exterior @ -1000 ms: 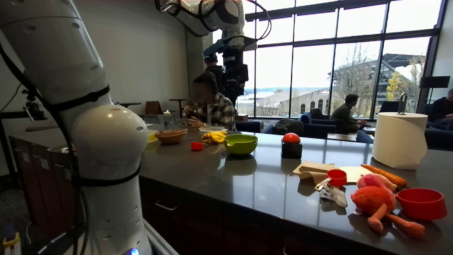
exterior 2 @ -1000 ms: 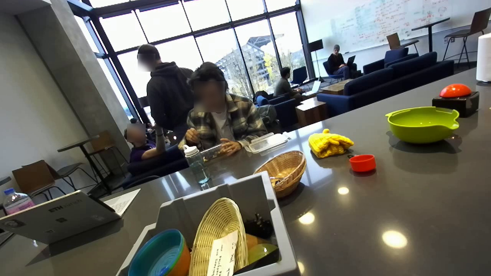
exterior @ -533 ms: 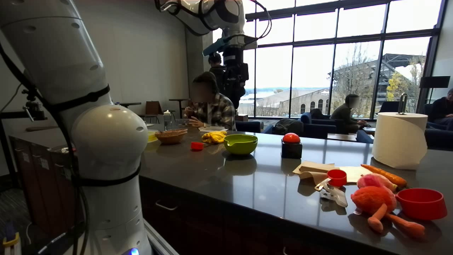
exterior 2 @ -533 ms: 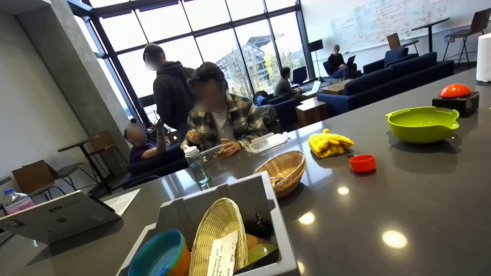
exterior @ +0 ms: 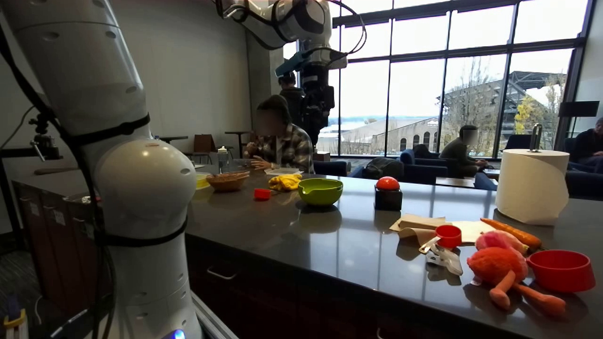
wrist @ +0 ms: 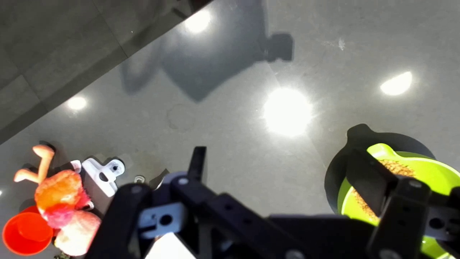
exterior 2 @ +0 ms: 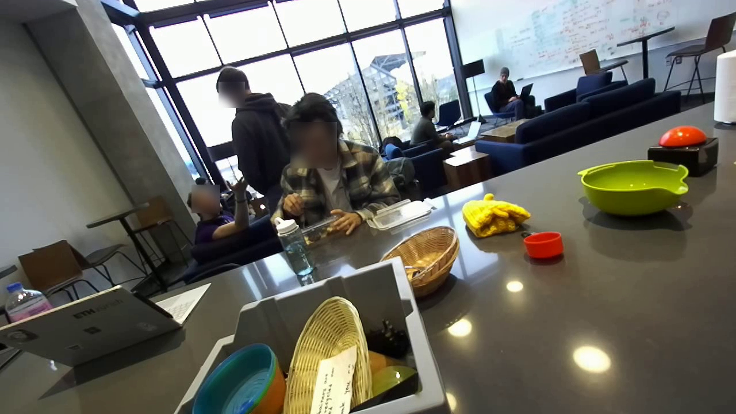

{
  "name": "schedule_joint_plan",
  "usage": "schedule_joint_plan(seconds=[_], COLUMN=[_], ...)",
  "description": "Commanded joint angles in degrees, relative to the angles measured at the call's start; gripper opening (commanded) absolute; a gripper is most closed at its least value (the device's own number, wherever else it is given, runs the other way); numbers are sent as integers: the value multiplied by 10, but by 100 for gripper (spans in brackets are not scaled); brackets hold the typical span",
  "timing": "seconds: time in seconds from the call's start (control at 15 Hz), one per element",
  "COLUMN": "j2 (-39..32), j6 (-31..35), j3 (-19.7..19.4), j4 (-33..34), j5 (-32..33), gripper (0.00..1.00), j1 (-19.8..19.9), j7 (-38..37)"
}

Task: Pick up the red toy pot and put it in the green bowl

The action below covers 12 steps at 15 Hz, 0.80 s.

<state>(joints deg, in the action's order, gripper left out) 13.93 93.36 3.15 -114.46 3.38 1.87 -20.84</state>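
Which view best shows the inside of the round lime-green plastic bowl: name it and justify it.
The wrist view: it looks down into the bowl, revealing brown grainy patches, though the open black gripper covers part. Both exterior views see it from the side: outer wall and only some green inner wall.

Bowl, on the counter. Left of the bowl, in both exterior views: pot, near; cloth, near; basket, farther along; bottle, well apart. Behind the bowl, well apart, in an exterior view: window. Right of the bowl, in both: button, near; paper towel roll, well apart. Right of the bowl and nearer me, in an exterior view: cup, clip, carrot, plush toy, dish. Left of the bowl and nearer me, in an exterior view: crate.
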Motion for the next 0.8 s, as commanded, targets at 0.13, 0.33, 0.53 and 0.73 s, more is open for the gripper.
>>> schedule_joint_plan(seconds=[0.13, 0.33, 0.53, 0.73], j2=[-60, -90, -116, -135], j6=[-39, -41, -49, -59], j3=[-2, -2, 3, 9], j4=[28, 32, 52, 77], j5=[17, 27, 36, 45], gripper=[100, 100, 100, 100], j1=[5, 1, -11, -28], j7=[-38, -61, -72, -77])
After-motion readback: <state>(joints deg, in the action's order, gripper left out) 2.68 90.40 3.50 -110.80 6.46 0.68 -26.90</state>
